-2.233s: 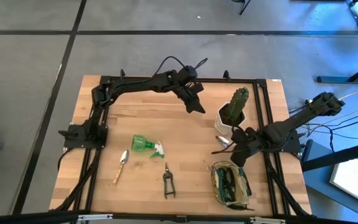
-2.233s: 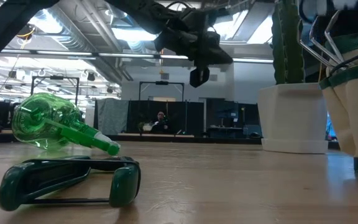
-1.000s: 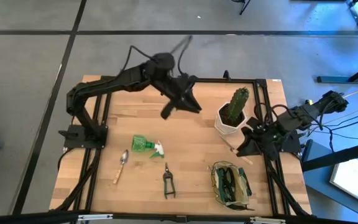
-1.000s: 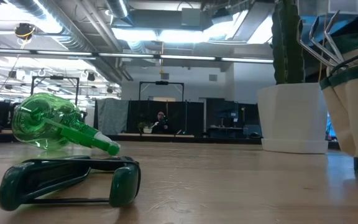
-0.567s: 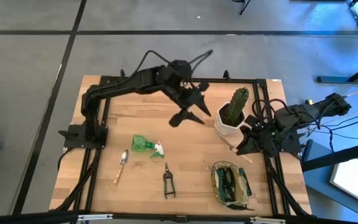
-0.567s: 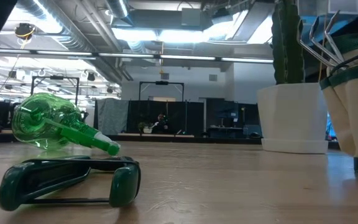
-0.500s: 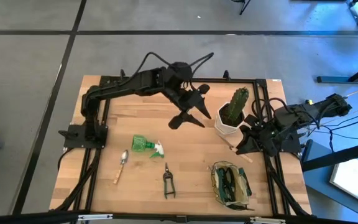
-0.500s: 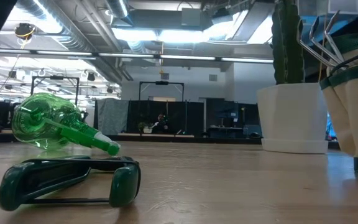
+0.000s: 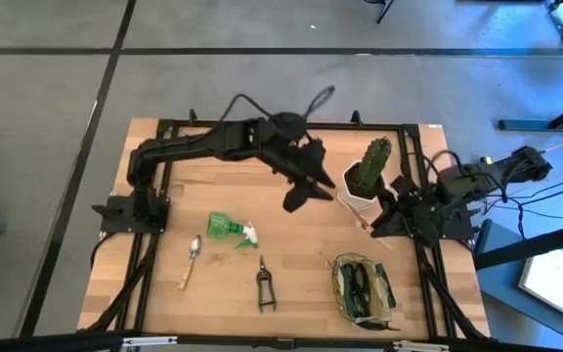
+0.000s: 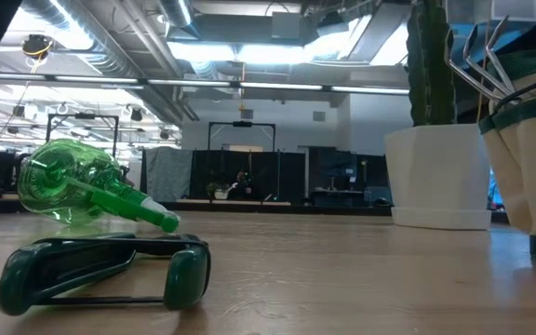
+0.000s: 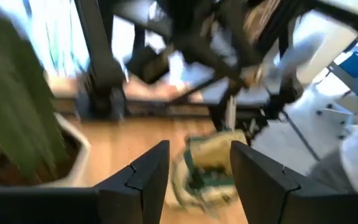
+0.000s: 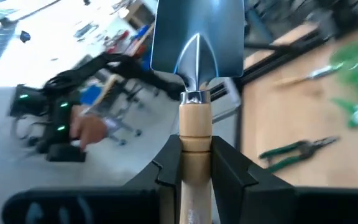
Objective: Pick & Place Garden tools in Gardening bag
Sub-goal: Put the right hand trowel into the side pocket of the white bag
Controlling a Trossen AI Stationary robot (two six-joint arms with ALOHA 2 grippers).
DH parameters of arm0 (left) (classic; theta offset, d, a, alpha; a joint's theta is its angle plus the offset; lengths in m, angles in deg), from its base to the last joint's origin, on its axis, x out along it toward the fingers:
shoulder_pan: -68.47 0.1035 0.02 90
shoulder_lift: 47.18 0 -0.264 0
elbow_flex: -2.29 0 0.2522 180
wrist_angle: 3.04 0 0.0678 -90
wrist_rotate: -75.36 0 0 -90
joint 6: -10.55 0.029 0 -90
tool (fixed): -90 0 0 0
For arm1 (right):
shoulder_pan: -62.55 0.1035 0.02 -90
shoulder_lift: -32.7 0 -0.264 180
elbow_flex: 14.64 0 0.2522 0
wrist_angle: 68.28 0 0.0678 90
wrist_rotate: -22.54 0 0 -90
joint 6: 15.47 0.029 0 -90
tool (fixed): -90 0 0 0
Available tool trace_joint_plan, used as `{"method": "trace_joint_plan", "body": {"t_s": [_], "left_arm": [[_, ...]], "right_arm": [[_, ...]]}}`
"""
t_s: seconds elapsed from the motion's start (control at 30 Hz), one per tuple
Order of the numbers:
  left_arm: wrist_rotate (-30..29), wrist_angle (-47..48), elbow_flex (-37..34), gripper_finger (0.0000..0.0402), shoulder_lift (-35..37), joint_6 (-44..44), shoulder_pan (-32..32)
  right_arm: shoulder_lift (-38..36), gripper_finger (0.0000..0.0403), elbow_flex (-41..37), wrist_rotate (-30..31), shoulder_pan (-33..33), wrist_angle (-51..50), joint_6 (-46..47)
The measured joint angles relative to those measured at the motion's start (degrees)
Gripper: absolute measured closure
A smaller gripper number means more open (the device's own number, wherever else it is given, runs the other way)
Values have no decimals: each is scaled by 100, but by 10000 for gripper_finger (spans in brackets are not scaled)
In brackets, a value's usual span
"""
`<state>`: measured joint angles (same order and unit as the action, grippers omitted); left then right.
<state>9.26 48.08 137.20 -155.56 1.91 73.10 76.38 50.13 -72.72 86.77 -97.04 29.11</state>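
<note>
Right claw (image 12: 194, 165) clamped on trowel (image 12: 197, 56) handle, beside pot (image 9: 360, 188). Bag (image 9: 363, 289) at table's five o'clock. Left claw (image 11: 194, 168) apart, empty. Swing trowel over bag, lower blade-first, avoid pot.

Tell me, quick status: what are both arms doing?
Right gripper shut on trowel, beside pot. Left gripper open, empty, mid-table. Bag part filled; bottle, shears, second trowel still out.

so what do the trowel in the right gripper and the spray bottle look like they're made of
The trowel in the right gripper: a shiny bluish-silver blade, likely polished metal, on a pale handle that looks like light wood with a metal collar. The spray bottle: see-through green body you can see light through, so probably clear-tinted plastic, with an opaque green nozzle.
</note>
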Motion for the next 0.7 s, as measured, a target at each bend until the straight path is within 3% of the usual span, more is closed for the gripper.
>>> {"method": "trace_joint_plan", "body": {"t_s": [0.3,0.47,0.7], "left_arm": [[-531,-24,-1144,254,-18,-817,-237],[-487,-910,-2033,254,-22,-1473,-201],[-285,-3017,-2698,254,-22,-2837,-119]], "right_arm": [[2,348,-34,3354,1792,-491,-25],[4,348,-570,5067,2959,-348,576],[59,348,-2037,7370,4331,1685,679]]}}
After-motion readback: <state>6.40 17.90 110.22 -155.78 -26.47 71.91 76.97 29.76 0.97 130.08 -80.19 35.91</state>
